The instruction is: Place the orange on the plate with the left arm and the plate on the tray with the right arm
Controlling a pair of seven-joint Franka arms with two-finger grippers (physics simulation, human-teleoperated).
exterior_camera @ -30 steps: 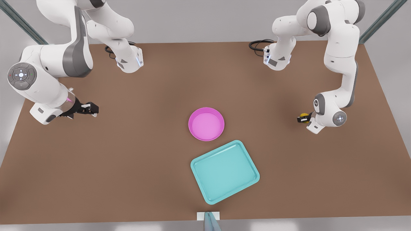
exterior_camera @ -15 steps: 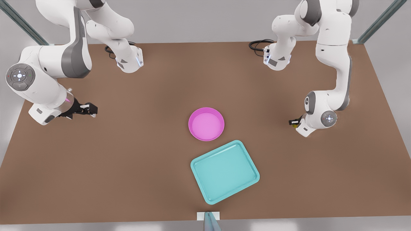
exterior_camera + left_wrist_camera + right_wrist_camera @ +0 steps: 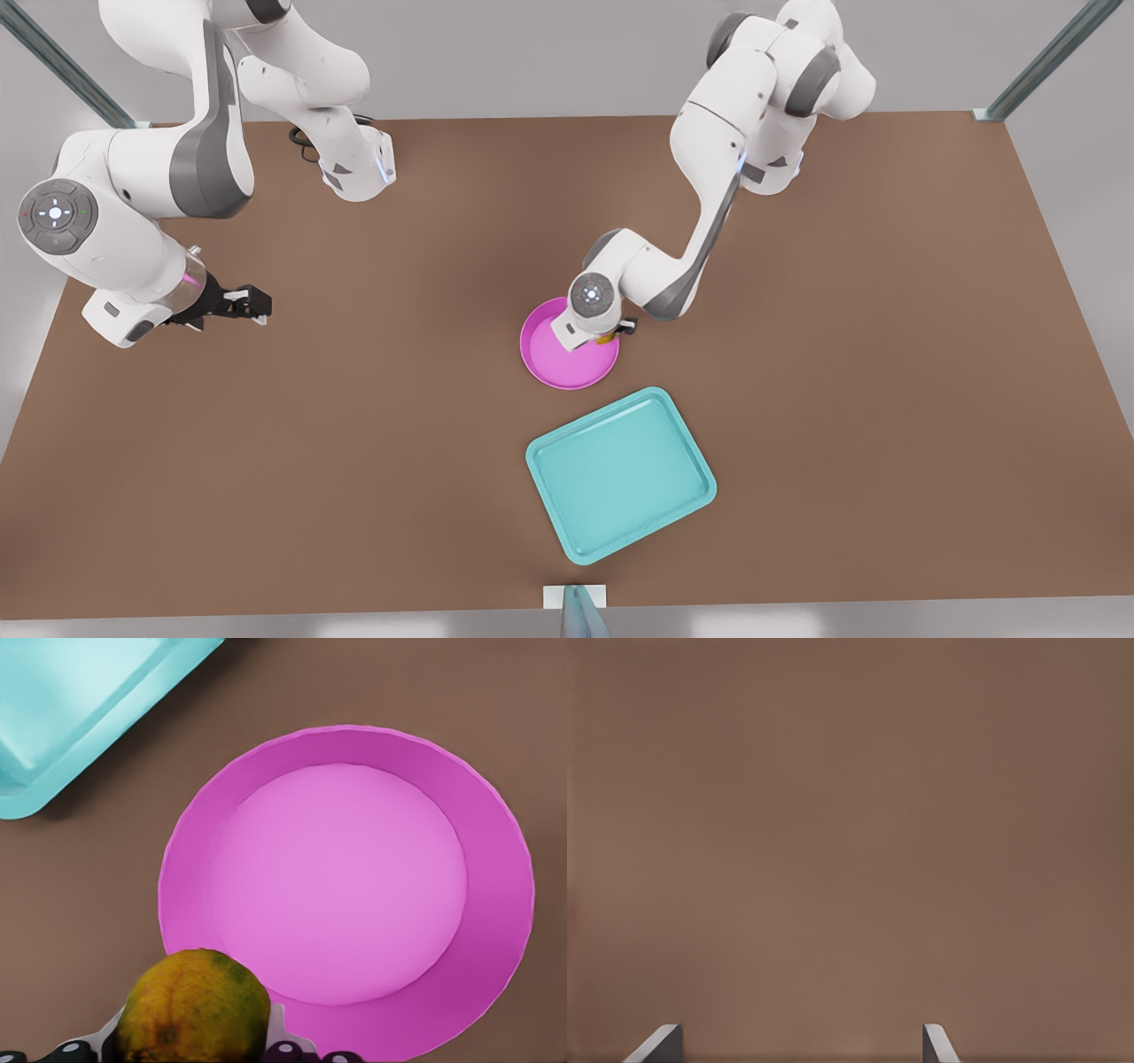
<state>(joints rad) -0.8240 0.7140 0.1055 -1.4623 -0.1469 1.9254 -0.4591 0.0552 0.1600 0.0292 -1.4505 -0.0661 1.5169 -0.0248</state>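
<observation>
My left gripper [image 3: 611,334] is shut on the orange [image 3: 605,338], a small yellow-orange fruit with green patches, and holds it over the pink plate's [image 3: 567,365] far right rim in the front view. From the left wrist, the orange [image 3: 193,1010] hangs just outside the rim of the plate [image 3: 354,886], with a corner of the teal tray [image 3: 80,700] beyond. The tray [image 3: 620,474] lies just in front of the plate. Far off at the front view's left, my right gripper [image 3: 251,306] waits open above bare table, fingertips [image 3: 657,1045] spread with nothing between them.
Both arm bases [image 3: 359,168] stand at the back of the brown table [image 3: 886,399], with dark cables beside them. A small white block [image 3: 574,595] sits at the table's front edge, close to the tray.
The left arm swung from the front view's right side to the plate, carrying the orange. The right arm has barely moved.
</observation>
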